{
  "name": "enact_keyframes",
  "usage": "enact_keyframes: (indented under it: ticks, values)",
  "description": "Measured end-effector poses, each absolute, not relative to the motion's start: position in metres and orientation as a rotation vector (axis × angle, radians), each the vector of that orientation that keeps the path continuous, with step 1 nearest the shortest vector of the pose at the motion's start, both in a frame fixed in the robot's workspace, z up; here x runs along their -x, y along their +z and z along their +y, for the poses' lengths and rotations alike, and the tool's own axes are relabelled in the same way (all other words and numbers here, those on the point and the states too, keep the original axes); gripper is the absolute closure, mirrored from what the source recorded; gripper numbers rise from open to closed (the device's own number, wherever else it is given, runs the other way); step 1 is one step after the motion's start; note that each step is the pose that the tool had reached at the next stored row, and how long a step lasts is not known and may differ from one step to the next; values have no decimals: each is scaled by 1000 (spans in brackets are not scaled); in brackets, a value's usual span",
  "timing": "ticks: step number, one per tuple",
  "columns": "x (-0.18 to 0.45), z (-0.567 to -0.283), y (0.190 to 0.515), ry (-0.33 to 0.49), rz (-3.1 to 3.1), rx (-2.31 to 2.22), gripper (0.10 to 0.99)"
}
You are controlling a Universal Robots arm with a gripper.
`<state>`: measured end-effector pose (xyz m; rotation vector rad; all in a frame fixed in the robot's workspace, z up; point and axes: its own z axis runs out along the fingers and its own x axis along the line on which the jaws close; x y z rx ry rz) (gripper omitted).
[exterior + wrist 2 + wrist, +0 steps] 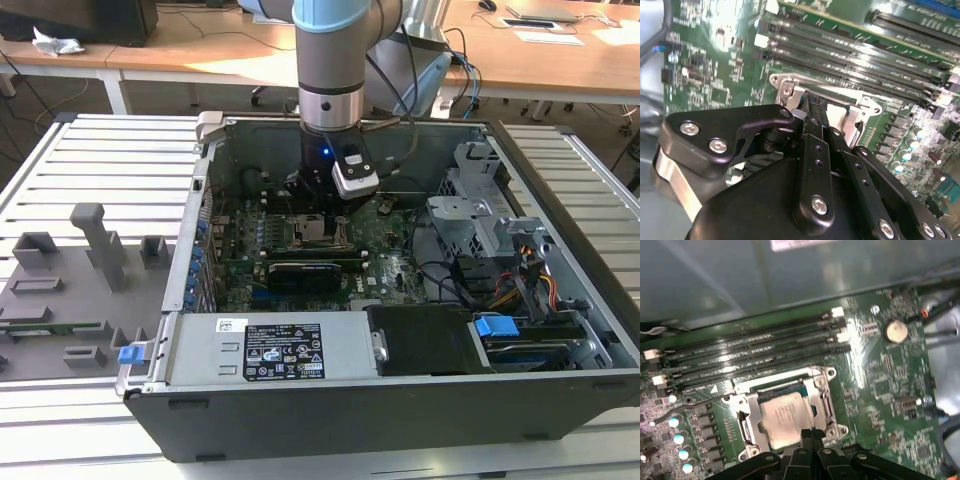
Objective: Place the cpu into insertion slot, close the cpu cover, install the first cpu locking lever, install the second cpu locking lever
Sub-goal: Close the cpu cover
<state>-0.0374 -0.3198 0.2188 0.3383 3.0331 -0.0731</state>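
Observation:
The cpu (784, 416) lies silver face up in the insertion slot (318, 231) on the green board. The silver cpu cover (827, 401) lies flat around it, with the chip showing through its cut-out. In the first wrist view my gripper (811, 434) is shut, fingertips pressed together with nothing between them, right at the cover's near edge. In the second wrist view the gripper (812, 111) tips sit on the cover's (790, 86) rim. A thin wire lever (687, 407) reaches out sideways from the socket. In the exterior view the gripper (318, 196) hangs just above the socket.
Long black memory slots (755, 347) run beside the socket, and a round coin battery (897, 330) sits further off. The open computer case (205, 130) walls in the board. A drive cage (480, 215) and cables (520, 285) stand on the exterior view's right; grey fixtures (95, 240) lie on the left.

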Motion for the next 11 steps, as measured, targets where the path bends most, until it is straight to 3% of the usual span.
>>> enact_keyframes:
  ticks: [3, 11]
  values:
    - [40, -320, 219, -17, 3042, -294, 980]
    - [43, -320, 217, -25, 3054, -51, 980]
